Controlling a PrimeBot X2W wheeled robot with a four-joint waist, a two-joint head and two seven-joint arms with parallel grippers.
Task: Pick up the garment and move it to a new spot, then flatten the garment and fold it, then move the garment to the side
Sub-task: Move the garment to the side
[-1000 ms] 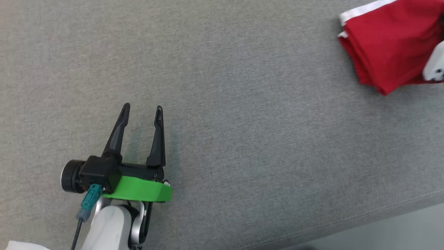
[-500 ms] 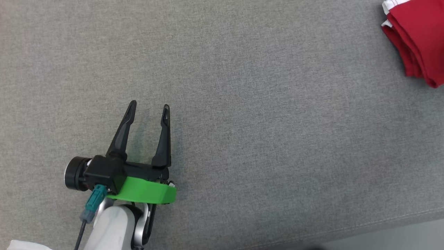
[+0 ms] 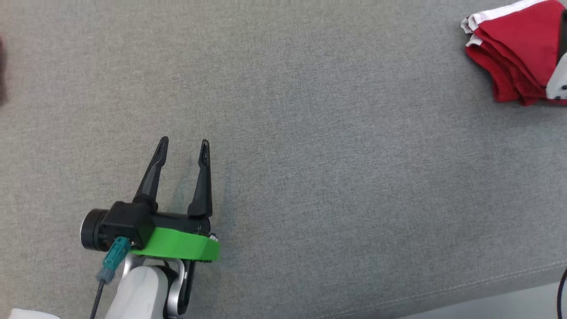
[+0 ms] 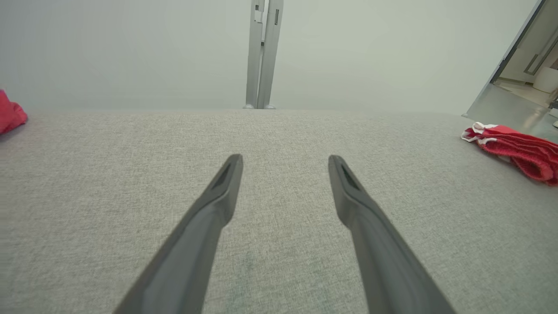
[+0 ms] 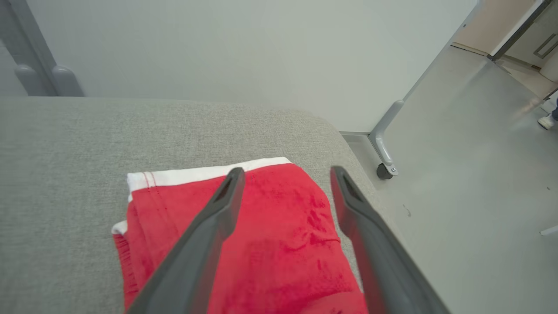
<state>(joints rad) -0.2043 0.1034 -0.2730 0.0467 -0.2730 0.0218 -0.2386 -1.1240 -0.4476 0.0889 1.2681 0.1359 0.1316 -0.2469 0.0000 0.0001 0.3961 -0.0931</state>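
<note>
Toward the far right corner of the grey upholstered surface (image 3: 332,177) lies the garment (image 3: 509,53), a red cloth folded into a stack of several layers with a white band along its far edge. The right wrist view shows it close to the rounded end of the cushion, beyond which the surface drops to a pale floor (image 5: 471,174). The right gripper (image 5: 287,171) hangs over the garment with its two dark fingers spread wide apart and nothing pinched between them; the left finger crosses the red cloth and hides part of the fold. In the head view a pale piece of the right arm (image 3: 557,84) overlaps the garment's right side. The left gripper (image 3: 184,141) sits well apart from it at the lower left, its fingers likewise spread and holding nothing, low over bare fabric, with a green collar (image 3: 177,243) behind them and a teal plug on a dark cable (image 3: 113,261) at the wrist. A wide stretch of grey cloth lies between this gripper and the garment. From the left wrist view, a second red bundle (image 4: 11,115) shows at the surface's far left edge, and a grey upright post (image 4: 263,52) stands behind the cushion against a plain wall. A metal leg with a small castor (image 5: 386,168) stands on the floor just past the cushion's end, and a shoe (image 5: 547,122) shows at the far right.
</note>
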